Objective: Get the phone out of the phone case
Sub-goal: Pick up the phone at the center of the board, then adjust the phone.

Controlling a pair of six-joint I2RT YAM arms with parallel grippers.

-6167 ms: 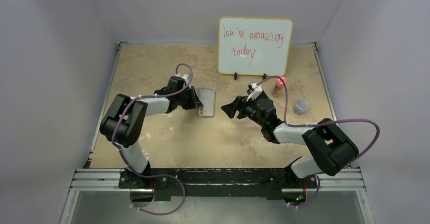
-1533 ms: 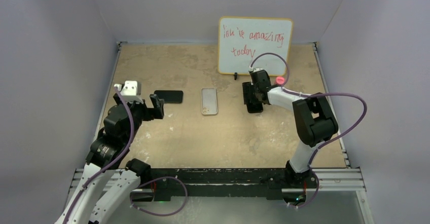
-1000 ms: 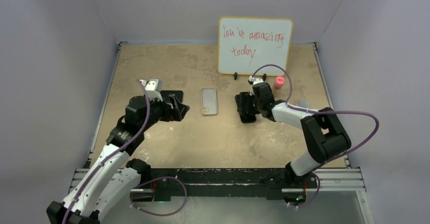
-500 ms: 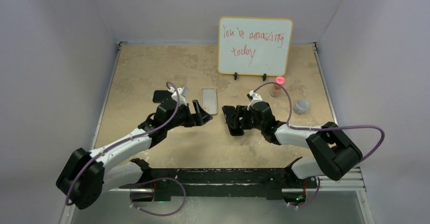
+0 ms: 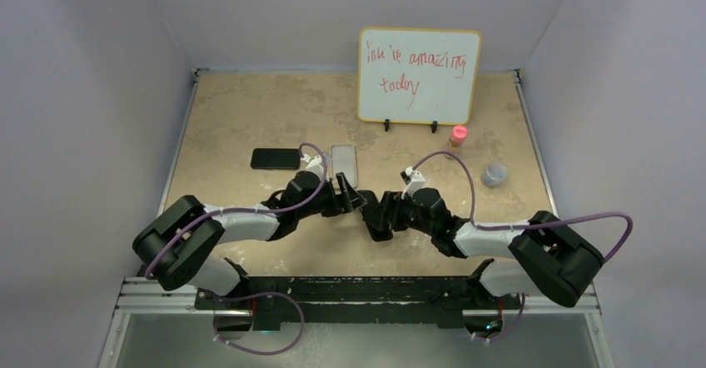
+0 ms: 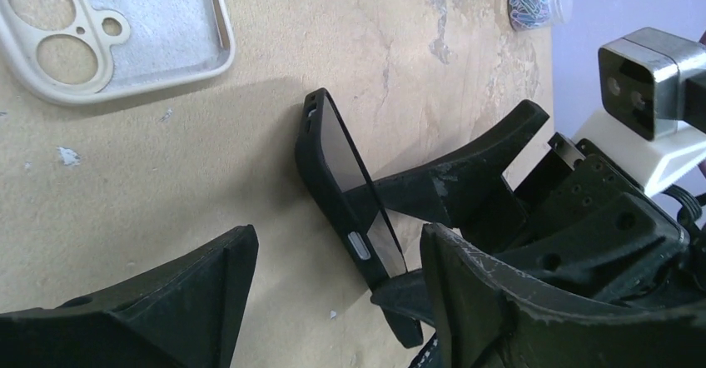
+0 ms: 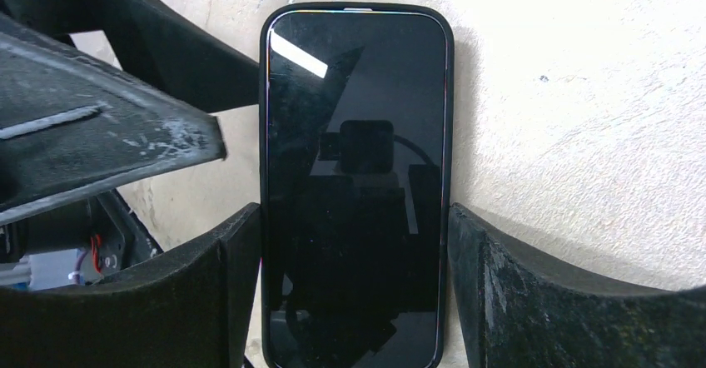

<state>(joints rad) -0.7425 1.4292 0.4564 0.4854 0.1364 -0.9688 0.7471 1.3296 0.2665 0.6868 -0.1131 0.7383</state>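
Observation:
A black phone in a black case is held tilted, screen up, just above the table, near the middle front. My right gripper is shut on it, one finger pressed on each long side. My left gripper is open and straddles the phone's free end. Its fingers stand on either side of the phone, with gaps showing. In the top view the two grippers meet, the left gripper against the right gripper.
An empty light-coloured phone case lies face up just beyond the grippers. A second black phone lies to its left. A whiteboard stands at the back. An orange bottle and a jar of paper clips sit at the right.
Both arms have swung in toward the near centre. The right gripper brought the cased phone along. The left gripper came from the far left to straddle the phone, and its jaws have narrowed.

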